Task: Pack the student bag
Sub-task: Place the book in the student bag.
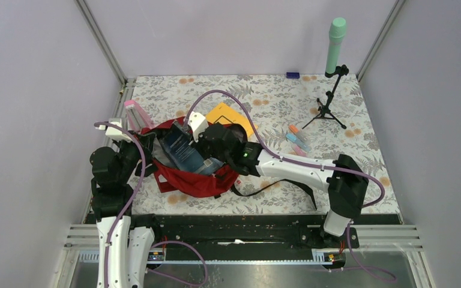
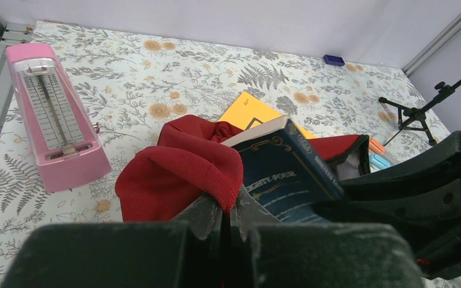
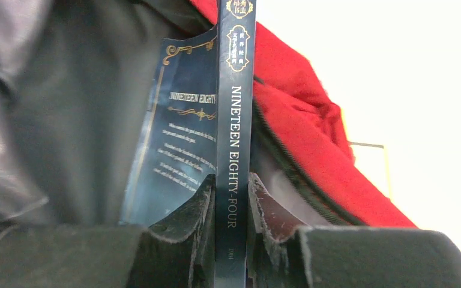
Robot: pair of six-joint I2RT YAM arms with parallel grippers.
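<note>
Only the right wrist view reads the spine, NINETEEN EIGHTY-FOUR: the right gripper (image 3: 231, 207) pinches this dark blue book (image 3: 235, 120), which stands in the grey-lined mouth of the student bag (image 3: 300, 138). Only the left wrist view shows the left gripper (image 2: 228, 210) pinching the bag's red rim. The bag lies slumped open on the table (image 1: 288, 102), with a pink metronome (image 2: 57, 120) just beside it.

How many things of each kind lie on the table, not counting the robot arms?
backpack: 1
dark blue book: 1
yellow booklet: 1
pink metronome: 1
tripod stand: 1
pens: 3, as far as I can tell
small blue block: 1
Total: 9
</note>
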